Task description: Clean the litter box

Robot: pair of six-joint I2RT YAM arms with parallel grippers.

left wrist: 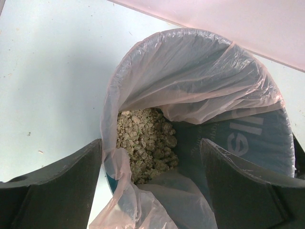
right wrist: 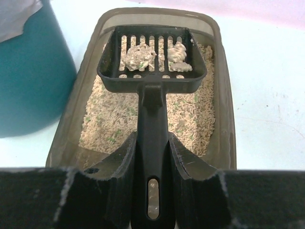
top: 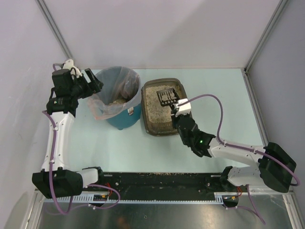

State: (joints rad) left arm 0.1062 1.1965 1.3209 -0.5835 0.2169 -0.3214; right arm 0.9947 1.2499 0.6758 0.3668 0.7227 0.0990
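The litter box (right wrist: pixel 225 105) sits on the tabletop (top: pixel 214 86) just right of the teal bin (top: pixel 125 119), its long axis running from the near edge toward the back wall. Over its granules, the right fingers (right wrist: pixel 119 162) clench the handle of a black slotted scoop (right wrist: pixel 152 86), whose blade points away and carries clumps. The left fingers (left wrist: pixel 57 181) hang released over the lined bin.

The bin (top: pixel 125 119) is standing on the table (top: pixel 224 95) just left of the litter box (top: pixel 159 132), the two nearly touching, both lying ahead of the arms toward the far side. The scoop (right wrist: pixel 152 71) is sitting over the far half of the litter box with lumps (right wrist: pixel 140 56) lying in its head, its handle running back between the fingers of the right gripper (right wrist: pixel 153 143) over the box's near end. The left gripper (left wrist: pixel 150 142) is hovering over the bin's left edge, above the liner (left wrist: pixel 190 81) and the heap of litter (left wrist: pixel 145 143) lying inside it.
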